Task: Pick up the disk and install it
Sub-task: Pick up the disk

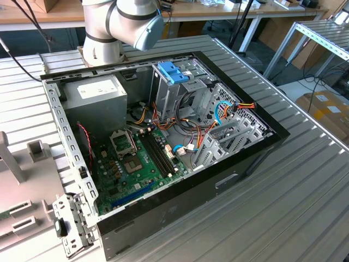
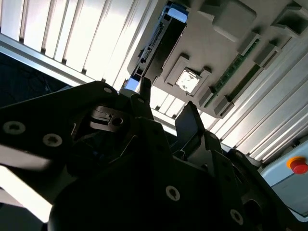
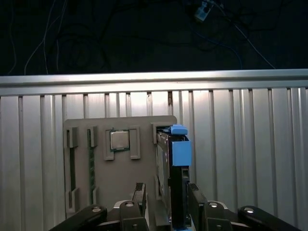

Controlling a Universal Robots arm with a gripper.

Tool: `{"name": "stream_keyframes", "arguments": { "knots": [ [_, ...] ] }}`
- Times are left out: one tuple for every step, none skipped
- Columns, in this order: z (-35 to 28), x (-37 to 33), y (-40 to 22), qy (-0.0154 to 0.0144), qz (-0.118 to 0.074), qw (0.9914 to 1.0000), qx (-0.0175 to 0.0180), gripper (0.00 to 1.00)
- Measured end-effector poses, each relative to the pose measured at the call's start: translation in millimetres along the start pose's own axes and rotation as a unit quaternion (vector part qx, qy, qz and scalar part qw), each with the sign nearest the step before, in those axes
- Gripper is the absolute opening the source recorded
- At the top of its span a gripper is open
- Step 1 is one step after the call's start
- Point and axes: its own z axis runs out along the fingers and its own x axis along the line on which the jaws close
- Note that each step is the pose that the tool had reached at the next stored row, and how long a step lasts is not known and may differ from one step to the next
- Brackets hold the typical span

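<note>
Claw [image 3: 167,199] open, fingers straddling the disk [image 3: 179,153], which stands on edge at the grey fixture plate's [image 3: 120,178] edge.

The arm [image 1: 122,22] stood at the upper left of the exterior view, its silver joint housings bent over one another and a pale blue end cap [image 1: 150,33] facing the exterior view's right. In the first wrist view the black tool [image 3: 166,187] held its two fingers [image 3: 140,195] apart and parallel. The second wrist view showed the tool [image 2: 167,94] likewise spread, ahead of its dark bolted body.
</note>
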Motion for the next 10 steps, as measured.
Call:
{"name": "stream_keyframes", "arguments": {
  "knots": [
    [1.2,-0.3,0.1,0.0000,0.000,1.00000,-0.0001,0.48],
    [2.0,-0.7,0.2,0.0000,0.000,1.00000,-0.0001,0.48],
    [3.4,-1.4,0.3,0.0000,0.000,1.00000,0.0000,0.48],
    [4.7,-2.4,0.4,0.0000,0.000,1.00000,0.0000,0.48],
    [5.6,-2.8,0.4,0.0000,0.000,1.00000,-0.0001,0.48],
    [6.1,-3.0,0.5,0.0000,0.000,1.00000,-0.0001,0.48],
    [7.0,-3.1,0.7,0.0000,0.000,1.00000,0.0000,0.48],
    [8.0,-3.1,0.9,0.0000,-0.001,1.00000,-0.0001,0.48],
    [9.4,-3.1,1.2,0.0000,-0.001,1.00000,0.0000,0.48],
    [10.3,-3.1,1.4,0.0000,-0.001,1.00000,-0.0001,0.48]
  ]
}}
